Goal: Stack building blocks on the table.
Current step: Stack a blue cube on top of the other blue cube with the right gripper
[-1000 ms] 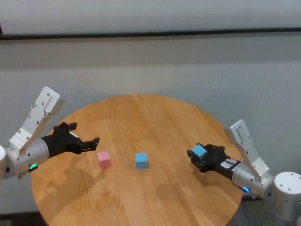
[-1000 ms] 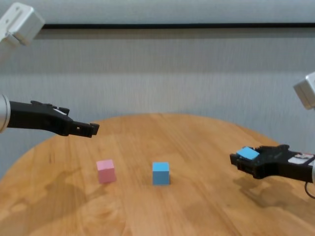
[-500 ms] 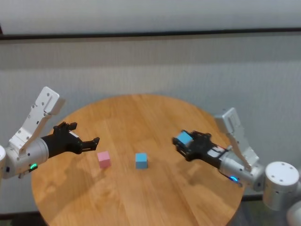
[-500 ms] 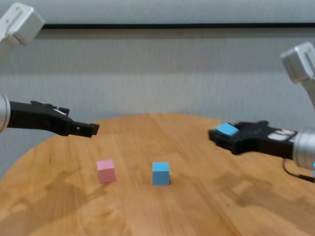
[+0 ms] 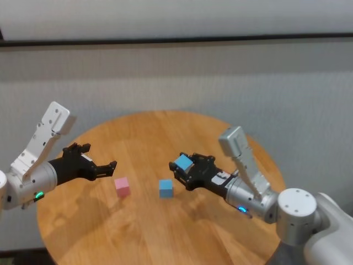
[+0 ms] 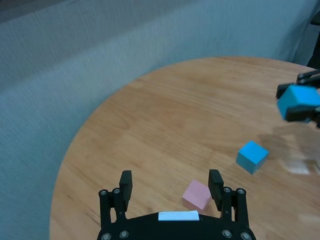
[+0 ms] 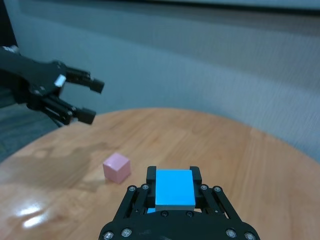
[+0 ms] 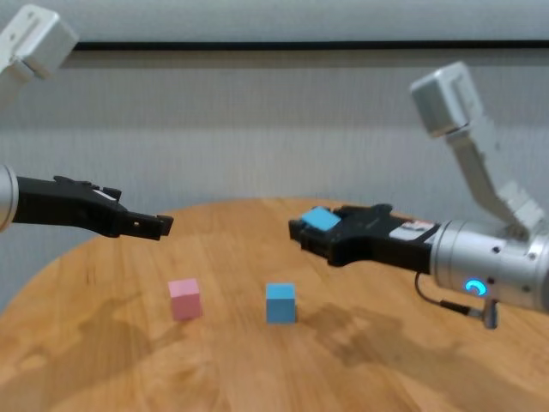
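My right gripper [image 5: 181, 165] is shut on a light blue block [image 5: 182, 162] and holds it in the air, just above and to the right of the second light blue block [image 5: 165, 188] on the round wooden table [image 5: 165, 132]. The held block fills the jaws in the right wrist view [image 7: 174, 188]. A pink block [image 5: 122, 186] sits on the table left of the blue one. My left gripper [image 5: 110, 167] is open and empty, hovering above the table just left of the pink block [image 6: 196, 195].
A grey curtain wall stands behind the table. The table's round edge [image 8: 51, 266] curves close to the left arm. Bare tabletop [image 5: 160, 232] lies in front of the blocks.
My right gripper has carried the light blue block leftward from the table's right side to near the blue block on the table. The left arm and the two table blocks have not moved.
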